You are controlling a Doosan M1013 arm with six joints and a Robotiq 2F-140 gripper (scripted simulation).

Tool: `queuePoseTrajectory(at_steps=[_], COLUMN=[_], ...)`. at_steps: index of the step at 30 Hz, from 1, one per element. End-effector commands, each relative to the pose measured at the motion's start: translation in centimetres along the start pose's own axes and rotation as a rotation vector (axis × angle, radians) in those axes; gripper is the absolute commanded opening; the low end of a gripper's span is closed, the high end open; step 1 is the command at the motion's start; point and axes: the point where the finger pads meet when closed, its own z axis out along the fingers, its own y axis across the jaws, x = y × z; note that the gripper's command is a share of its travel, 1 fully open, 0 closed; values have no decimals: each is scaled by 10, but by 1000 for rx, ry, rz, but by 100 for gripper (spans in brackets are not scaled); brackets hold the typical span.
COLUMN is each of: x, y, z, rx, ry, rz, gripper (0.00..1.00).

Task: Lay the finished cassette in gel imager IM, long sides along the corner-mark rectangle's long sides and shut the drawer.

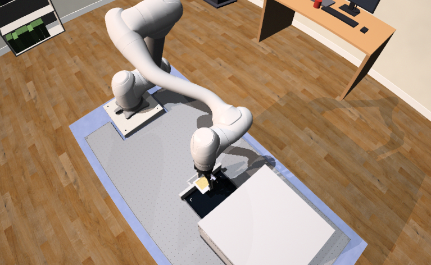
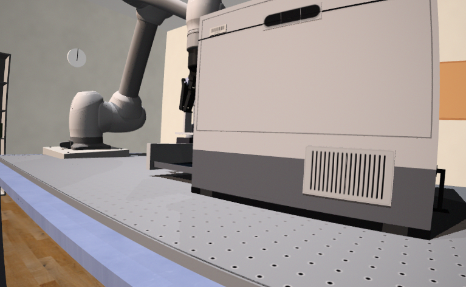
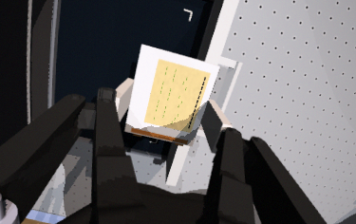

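The cassette FINISHED (image 3: 171,95) is a white plate with a yellow gel window. My gripper (image 3: 169,101) is shut on it and holds it above the front part of the open drawer. In the top view the cassette (image 1: 202,183) hangs over the drawer's dark glass (image 1: 210,197), near the drawer's white front panel (image 1: 186,189). One white corner mark (image 3: 188,14) shows on the glass in the wrist view. The gel imager IM (image 1: 266,216) is a large white box; the exterior view shows its side (image 2: 313,106) and the pulled-out drawer (image 2: 170,156), with my gripper (image 2: 187,96) partly hidden behind the imager.
The arm's base (image 1: 132,112) stands on a plate at the far end of the perforated deck. The deck has a blue border (image 2: 84,235). A wooden desk (image 1: 335,23) and a shelf (image 1: 22,23) stand off the deck.
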Motion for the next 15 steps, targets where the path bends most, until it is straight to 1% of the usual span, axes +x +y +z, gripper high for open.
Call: queuePoseTrajectory(at_steps=[1,15], x=[0,0], y=[-3,-17], z=[1,9], rx=[0,0], ry=[0,0], rz=[0,0], gripper=[10,10])
